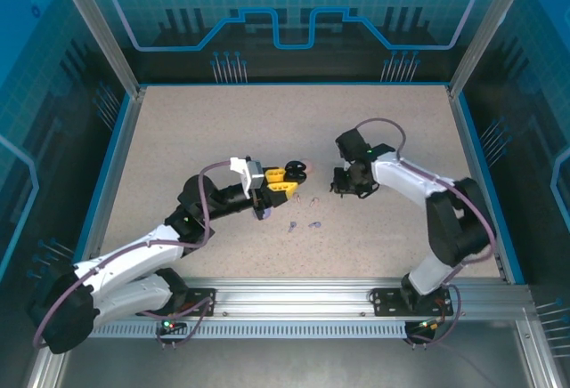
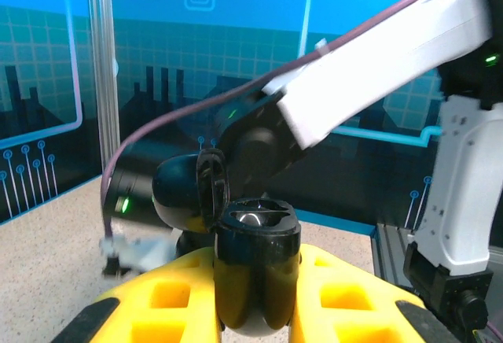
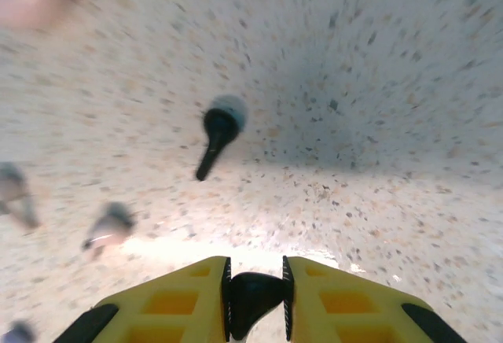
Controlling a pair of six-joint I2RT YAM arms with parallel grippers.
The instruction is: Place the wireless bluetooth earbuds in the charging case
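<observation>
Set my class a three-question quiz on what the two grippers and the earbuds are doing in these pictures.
1. True or false: the case in the left gripper is closed.
2. The right gripper pinches: A) a pink case; B) a small black earbud; C) nothing.
3. Fill in: the loose black earbud lies on the ____.
Key: 1 false, it is open; 2 B; 3 table.

Speckled beige tabletop [image 1: 223, 121], blue-edged; blue circuit-pattern wall panels [image 1: 374, 5] all round; aluminium frame posts [image 1: 96, 23] at corners.
</observation>
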